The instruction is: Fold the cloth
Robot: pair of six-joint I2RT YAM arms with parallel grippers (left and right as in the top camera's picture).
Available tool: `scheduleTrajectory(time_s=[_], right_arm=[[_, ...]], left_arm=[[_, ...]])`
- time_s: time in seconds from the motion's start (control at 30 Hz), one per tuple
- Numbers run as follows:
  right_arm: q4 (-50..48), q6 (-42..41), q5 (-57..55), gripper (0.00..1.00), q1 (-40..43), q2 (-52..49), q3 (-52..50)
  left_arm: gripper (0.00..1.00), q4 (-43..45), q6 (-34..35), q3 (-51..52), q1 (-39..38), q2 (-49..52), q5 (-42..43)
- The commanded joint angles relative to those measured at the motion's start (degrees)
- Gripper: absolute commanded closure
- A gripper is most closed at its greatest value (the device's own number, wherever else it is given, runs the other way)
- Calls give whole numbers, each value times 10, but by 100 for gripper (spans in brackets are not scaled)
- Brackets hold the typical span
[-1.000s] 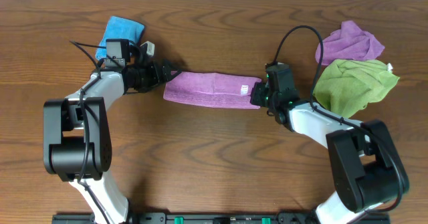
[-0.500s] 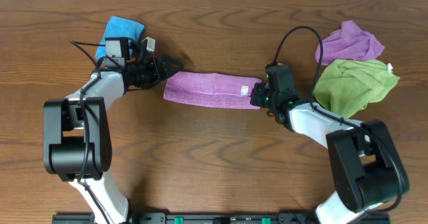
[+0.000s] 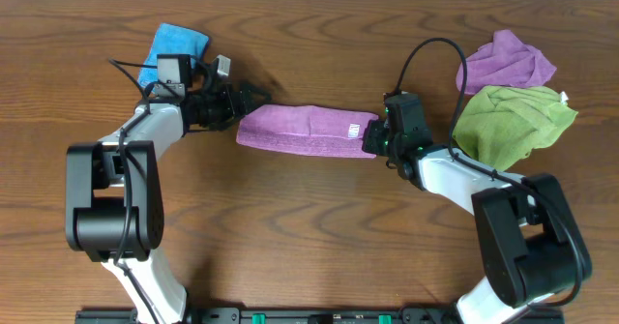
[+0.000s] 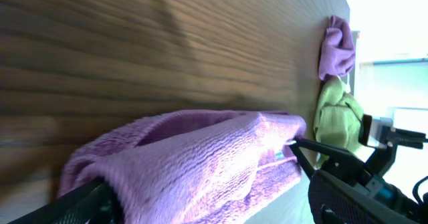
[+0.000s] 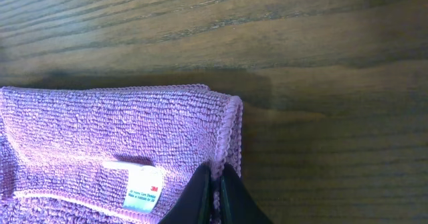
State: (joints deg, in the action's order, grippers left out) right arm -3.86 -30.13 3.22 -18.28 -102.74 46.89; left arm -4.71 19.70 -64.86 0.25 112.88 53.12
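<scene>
The long folded purple microfibre cloth (image 3: 305, 131) lies mid-frame on the wooden worktop (image 3: 309, 247). The right end effector (image 5: 215, 178) pinches its right hem, clamped tight; the left end effector (image 3: 253, 97) gapes wide at its left end, gripping nothing.

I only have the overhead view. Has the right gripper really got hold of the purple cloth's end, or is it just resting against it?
Observer: The right wrist camera shows the right gripper shut on the hemmed edge of the purple cloth, beside its white label.
Operator: And the left one?
Observer: The left gripper is open. Its fingers stand wide on either side of the cloth's near end, not pinching it.
Operator: Is that end lying flat?
Observer: No, it bulges up as a rounded fold.
</scene>
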Motion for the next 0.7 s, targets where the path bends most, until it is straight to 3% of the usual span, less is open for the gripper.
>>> scheduleTrajectory(time_s=[0.0,0.67], right_arm=[[2,0,0,93,-5,-2,10],[9,0,0,93,-5,-2,10]], left_arm=[[12,-2,11,-11,-10,3,36],[18,5,78,-11,-3,2,160]])
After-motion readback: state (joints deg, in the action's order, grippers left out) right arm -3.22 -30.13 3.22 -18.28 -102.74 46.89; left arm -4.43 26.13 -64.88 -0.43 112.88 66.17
